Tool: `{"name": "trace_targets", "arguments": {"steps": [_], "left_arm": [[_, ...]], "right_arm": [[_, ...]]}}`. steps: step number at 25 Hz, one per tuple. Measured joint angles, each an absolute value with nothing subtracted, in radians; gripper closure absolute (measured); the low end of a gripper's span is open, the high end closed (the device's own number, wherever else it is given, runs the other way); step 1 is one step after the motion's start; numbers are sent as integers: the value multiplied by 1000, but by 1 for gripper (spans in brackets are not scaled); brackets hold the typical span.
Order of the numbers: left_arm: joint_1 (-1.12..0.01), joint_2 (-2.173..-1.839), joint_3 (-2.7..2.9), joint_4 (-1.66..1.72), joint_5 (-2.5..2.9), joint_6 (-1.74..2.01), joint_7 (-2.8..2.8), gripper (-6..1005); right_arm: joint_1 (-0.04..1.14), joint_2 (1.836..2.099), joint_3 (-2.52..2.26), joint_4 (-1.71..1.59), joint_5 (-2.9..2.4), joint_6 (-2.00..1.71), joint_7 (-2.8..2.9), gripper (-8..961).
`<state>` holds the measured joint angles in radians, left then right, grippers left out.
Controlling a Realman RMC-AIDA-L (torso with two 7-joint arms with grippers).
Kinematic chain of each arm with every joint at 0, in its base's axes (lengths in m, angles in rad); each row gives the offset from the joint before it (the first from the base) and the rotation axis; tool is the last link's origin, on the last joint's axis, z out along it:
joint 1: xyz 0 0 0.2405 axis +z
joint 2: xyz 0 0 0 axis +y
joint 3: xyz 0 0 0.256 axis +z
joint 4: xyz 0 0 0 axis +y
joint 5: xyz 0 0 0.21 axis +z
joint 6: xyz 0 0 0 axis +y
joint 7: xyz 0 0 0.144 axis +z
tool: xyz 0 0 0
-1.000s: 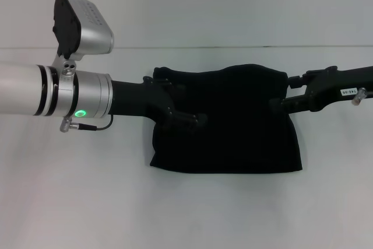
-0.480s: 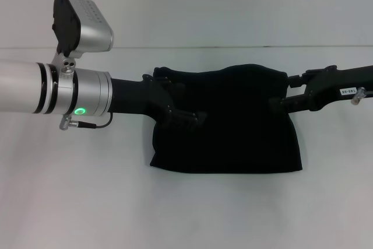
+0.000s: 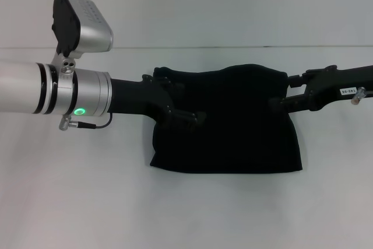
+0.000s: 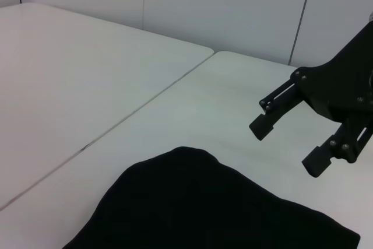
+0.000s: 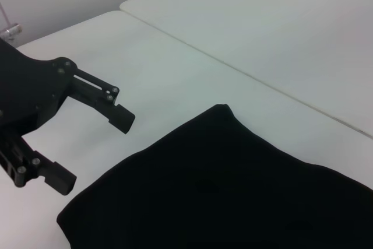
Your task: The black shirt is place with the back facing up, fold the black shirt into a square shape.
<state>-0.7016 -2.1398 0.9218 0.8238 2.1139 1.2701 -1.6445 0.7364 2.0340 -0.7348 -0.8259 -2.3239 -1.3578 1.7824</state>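
The black shirt (image 3: 233, 126) lies on the white table, folded into a compact, roughly square block; no lettering shows. It also shows in the left wrist view (image 4: 204, 214) and the right wrist view (image 5: 233, 190). My left gripper (image 3: 183, 100) is at the shirt's left edge, open and empty; the right wrist view shows it (image 5: 93, 151) with its jaws spread. My right gripper (image 3: 281, 93) is at the shirt's right edge, open and empty; the left wrist view shows it (image 4: 291, 144) with its jaws spread, clear of the cloth.
The white table (image 3: 87, 202) has a seam (image 4: 116, 123) between two tabletops behind the shirt. My left arm's silver wrist and camera housing (image 3: 81, 27) cover part of the table on the left.
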Motion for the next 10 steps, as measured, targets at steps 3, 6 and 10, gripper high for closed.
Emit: {"name": "trace_targets", "arguments": {"steps": [3, 6, 10], "left_arm": [[-699, -2140, 922, 824, 2114, 1270, -1644, 90], [-699, -2140, 922, 824, 2114, 1270, -1644, 90], [-698, -2140, 922, 824, 2114, 1270, -1644, 90]], "right_arm": [[736, 2034, -735, -826, -2324, -1356, 1782, 76], [736, 2034, -735, -825, -2324, -1355, 1782, 76], [736, 2034, -735, -826, -2324, -1355, 1782, 76]]}}
